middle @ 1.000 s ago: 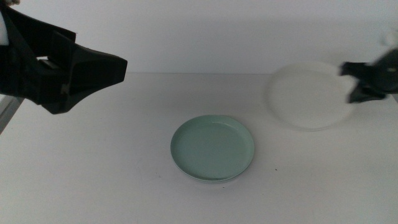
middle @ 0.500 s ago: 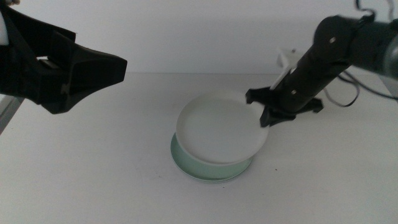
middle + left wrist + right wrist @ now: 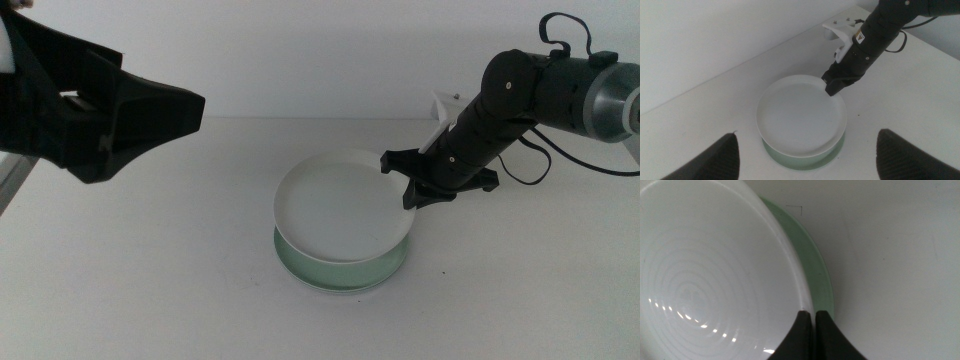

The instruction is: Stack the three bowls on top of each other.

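Observation:
My right gripper [image 3: 408, 190] is shut on the right rim of the white bowl [image 3: 340, 205] and holds it tilted just over the mint green bowl [image 3: 335, 277], which sits at the table's middle. The right wrist view shows the jaws closed together on the white rim [image 3: 807, 307], with the green bowl [image 3: 816, 265] showing beyond it. The left wrist view shows the white bowl [image 3: 800, 112] covering most of the green one [image 3: 800, 162]. A light grey bowl does not clearly show. My left gripper [image 3: 150, 110] hangs open and empty above the table's left.
The right arm [image 3: 530, 90] reaches in from the right with a dark cable [image 3: 560, 160] trailing behind it. A white wall stands behind the table's far edge [image 3: 300, 117].
My right gripper has carried the white bowl from the far right to over the green bowl and has lowered it a little. The left gripper has not moved.

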Robot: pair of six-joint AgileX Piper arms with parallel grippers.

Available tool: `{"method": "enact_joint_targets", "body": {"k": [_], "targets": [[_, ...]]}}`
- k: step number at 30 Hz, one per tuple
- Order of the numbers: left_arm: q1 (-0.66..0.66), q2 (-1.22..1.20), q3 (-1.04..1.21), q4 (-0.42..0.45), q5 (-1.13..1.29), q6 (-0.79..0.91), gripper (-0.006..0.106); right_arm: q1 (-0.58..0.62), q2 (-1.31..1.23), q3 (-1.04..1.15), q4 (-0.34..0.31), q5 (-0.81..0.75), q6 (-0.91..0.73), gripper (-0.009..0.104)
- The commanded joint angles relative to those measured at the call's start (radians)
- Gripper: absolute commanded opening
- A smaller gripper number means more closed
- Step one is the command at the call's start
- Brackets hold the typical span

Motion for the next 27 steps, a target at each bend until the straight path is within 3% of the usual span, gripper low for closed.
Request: {"method": "enact_joint_targets", "body": {"k": [1, 9, 12, 20, 27], "targets": [[0.002, -0.004, 0.0, -0.002, -0.013, -0.001, 0.094, 0.001, 0.008, -0.006, 0.008, -0.015, -0.004, -0.002], [0.002, -0.004, 0.0, -0.002, -0.013, -0.001, 0.094, 0.003, 0.053, -0.006, 0.02, -0.021, -0.014, -0.002], [0.002, -0.004, 0.0, -0.002, -0.013, -0.001, 0.094, 0.003, 0.053, -0.006, 0.02, -0.022, -0.026, 0.005], [0.002, -0.004, 0.0, -0.002, -0.013, -0.001, 0.094, 0.0, 0.034, -0.006, 0.055, -0.018, -0.113, 0.056], [0.002, -0.004, 0.0, -0.002, -0.013, -0.001, 0.094, -0.043, -0.125, -0.006, 0.047, -0.022, -0.214, 0.083]]}}
